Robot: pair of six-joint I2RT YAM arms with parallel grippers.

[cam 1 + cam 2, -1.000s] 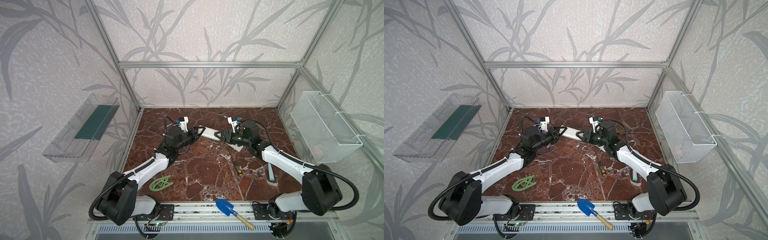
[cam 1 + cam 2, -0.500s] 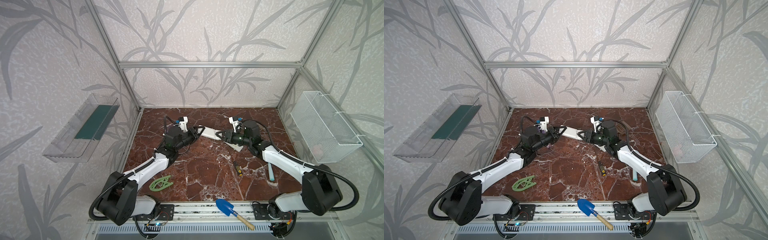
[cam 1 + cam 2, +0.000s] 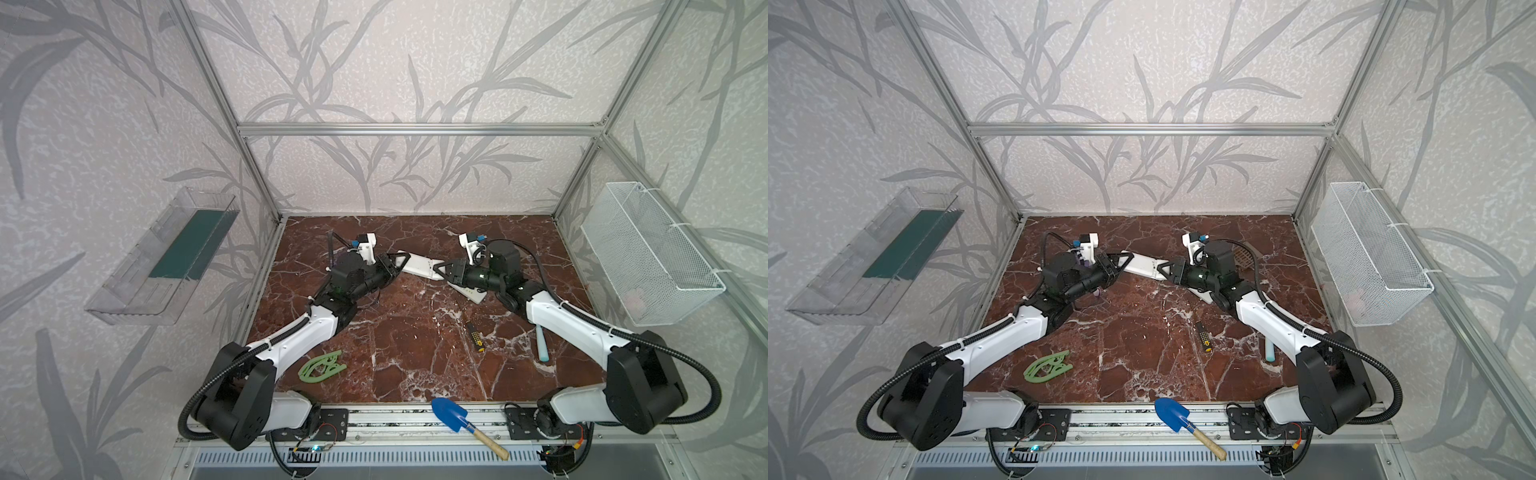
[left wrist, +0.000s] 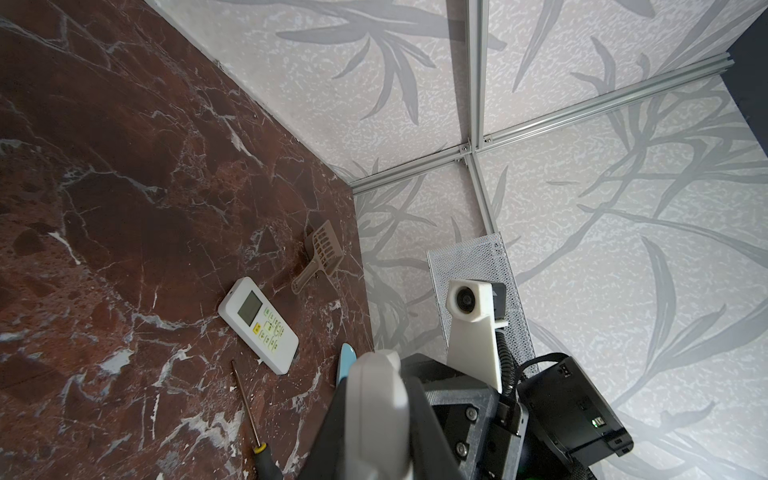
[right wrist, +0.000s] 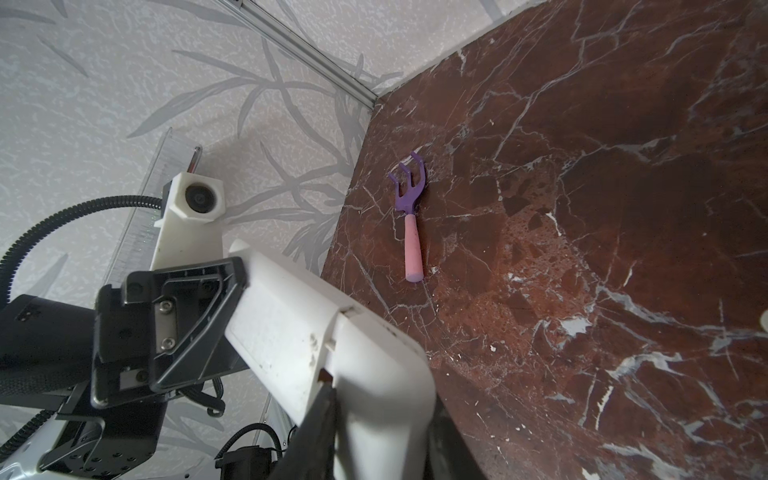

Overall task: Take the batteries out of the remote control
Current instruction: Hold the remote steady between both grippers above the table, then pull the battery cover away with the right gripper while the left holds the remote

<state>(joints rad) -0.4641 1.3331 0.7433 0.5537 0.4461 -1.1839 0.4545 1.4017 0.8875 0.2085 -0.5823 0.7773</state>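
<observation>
1. Batteries: none on show! No yellow or green cylinder turns up in any view, so they are presumably inside the white remote (image 3: 419,266). It hangs in the air over the tabletop (image 3: 415,365), near the middle of the back edge, bridged between the two arms.
2. The left gripper (image 3: 400,262) is clamped on one end of that remote. The right wrist view shows one of its fingers (image 5: 187,320) set right over the far end of the casing.
3. The right gripper (image 3: 441,269) is at the opposite end, jaws straddling it. One finger (image 5: 318,428) lies against the casing, but is the pinch firm? Can't tell from here.
4. Look at the right wrist view: a seam (image 5: 337,328) crosses the remote's back. That is likely the battery cover's edge, and that's the target.
5. To do this well, the left arm should hold rock steady. The right should slide the cover along the remote's length rather than pry it. Keep the remote level so loose cells don't tumble away.
6. Watch out below! A second remote (image 3: 471,293) lies on the tabletop under the right arm, with a screwdriver (image 3: 473,336) just in front of it. The work needs to stay high enough to clear both.
</observation>
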